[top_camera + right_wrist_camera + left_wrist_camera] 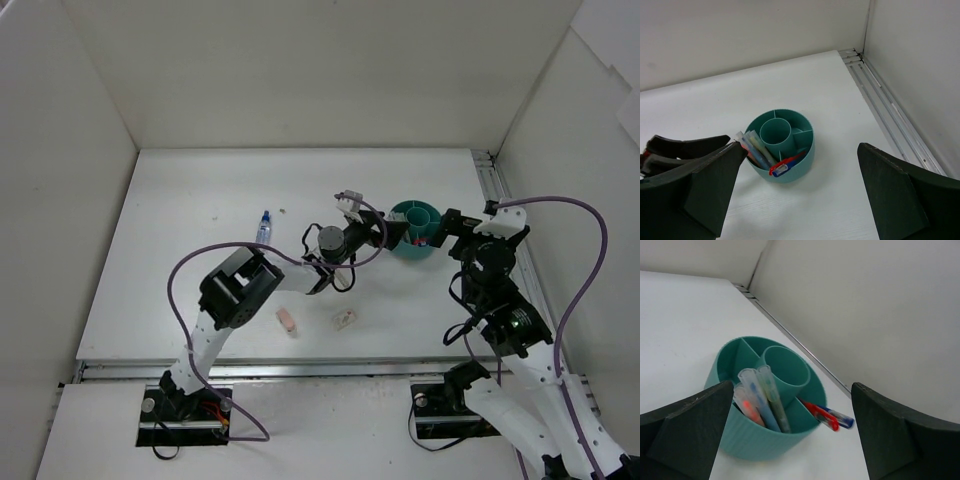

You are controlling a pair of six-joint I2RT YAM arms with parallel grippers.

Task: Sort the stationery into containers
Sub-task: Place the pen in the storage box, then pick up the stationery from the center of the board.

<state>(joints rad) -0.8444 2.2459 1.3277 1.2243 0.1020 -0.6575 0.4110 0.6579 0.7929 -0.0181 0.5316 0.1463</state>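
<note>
Teal plastic forms the round bowl [415,232], which stands toward the right edge of the tabletop [180,200], about midway from near edge to far. A ring of compartments surrounds its round middle tube. The compartment nearest the left gripper [792,387] holds clear-barrelled pens [760,395] leaning together. A red and a blue pen [827,417] lie in the next compartment, their ends poking over the rim. The pens blur and overlap, so their count is unclear. The left fingers are spread wide, gripping nothing, just beside the bowl; the right gripper [801,147] gapes equally wide and empty opposite. A pink eraser [287,321] and a white eraser [345,319] lie apart close to the near edge, and a small blue-capped bottle [264,228] sits farther back beyond the left arm
</note>
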